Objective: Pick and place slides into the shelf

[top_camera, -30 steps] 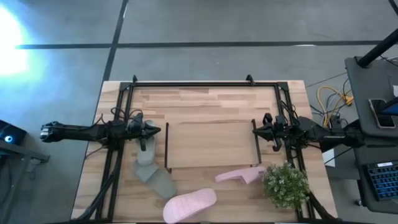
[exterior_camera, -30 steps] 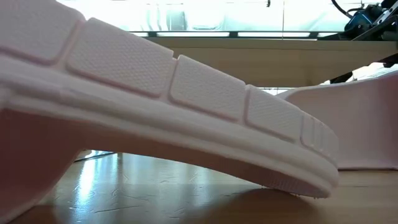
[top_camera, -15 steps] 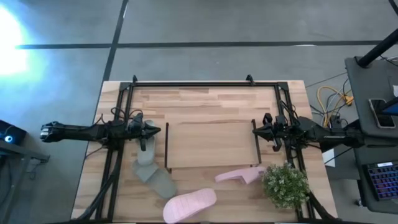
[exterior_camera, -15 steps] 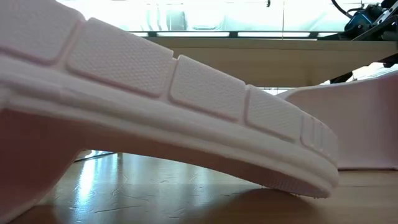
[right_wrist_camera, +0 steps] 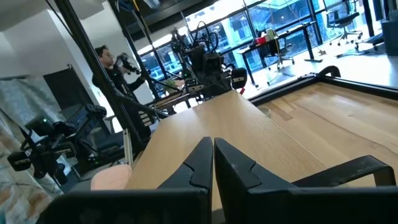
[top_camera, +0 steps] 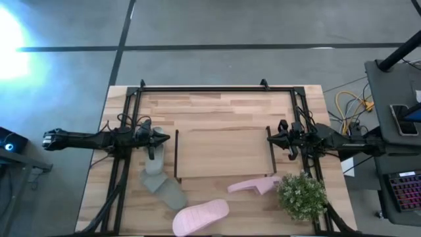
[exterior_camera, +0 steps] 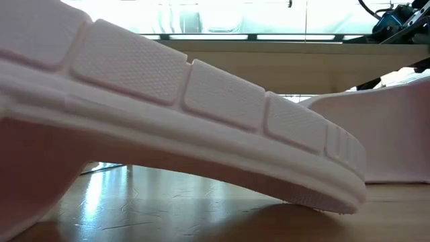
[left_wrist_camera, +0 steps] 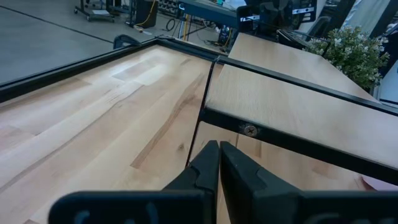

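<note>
pink slide (exterior_camera: 168,114) fills low view, cut off at edges, hiding table beyond.

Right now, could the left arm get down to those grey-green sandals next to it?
Probably yes. The left gripper, shut, hangs beside the shelf right over the upper grey-green slide, with the second grey-green slide just below it in the high view. Nothing lies between; it would have to open first.

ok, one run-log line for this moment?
left pincer: shut, empty, at shelf left end | right pincer: shut, empty, at right end | shelf top: bare | slides: two pink, two grey-green, on table
</note>
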Available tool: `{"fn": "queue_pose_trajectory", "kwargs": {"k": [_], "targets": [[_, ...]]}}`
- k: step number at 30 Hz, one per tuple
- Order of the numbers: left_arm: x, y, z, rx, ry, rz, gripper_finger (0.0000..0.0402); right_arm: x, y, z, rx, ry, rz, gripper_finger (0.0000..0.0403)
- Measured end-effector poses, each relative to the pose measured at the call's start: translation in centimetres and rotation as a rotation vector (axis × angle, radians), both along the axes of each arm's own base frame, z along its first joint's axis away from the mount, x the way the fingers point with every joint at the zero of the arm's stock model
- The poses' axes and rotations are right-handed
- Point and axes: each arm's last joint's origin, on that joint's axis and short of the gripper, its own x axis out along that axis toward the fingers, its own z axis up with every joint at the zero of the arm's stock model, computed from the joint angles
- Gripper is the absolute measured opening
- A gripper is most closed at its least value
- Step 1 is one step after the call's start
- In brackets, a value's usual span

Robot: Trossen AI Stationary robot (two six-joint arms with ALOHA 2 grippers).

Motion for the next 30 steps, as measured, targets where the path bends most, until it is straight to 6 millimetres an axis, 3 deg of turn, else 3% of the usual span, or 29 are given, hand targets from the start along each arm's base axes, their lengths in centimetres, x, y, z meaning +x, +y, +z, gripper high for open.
{"fn": "queue_pose_trajectory", "kwargs": {"k": [3,7,13,18,25,30], "targets": [[0.0,0.0,0.0,0.0,0.0,0.0,0.0,0.0,-0.1,0.2,0.001,-0.026,-0.021,0.0009],[0.0,0.0,0.0,0.0,0.0,0.0,0.0,-0.3,-0.5,1.5,0.096,-0.167,-0.176,0.0009],[0.0,0.0,0.0,0.0,0.0,0.0,0.0,-1.1,-0.6,3.5,0.301,-0.404,-0.128,0.0009],[0.0,0.0,0.0,0.0,0.0,0.0,0.0,-1.5,-0.6,4.2,0.387,-0.491,-0.092,0.0009],[0.0,0.0,0.0,0.0,0.0,0.0,0.0,-2.2,-1.0,5.0,0.388,-0.612,-0.236,0.0009],[0.0,0.0,0.0,0.003,-0.001,0.012,0.0,-2.1,-1.0,5.1,0.466,-0.624,-0.188,0.0009]]}}
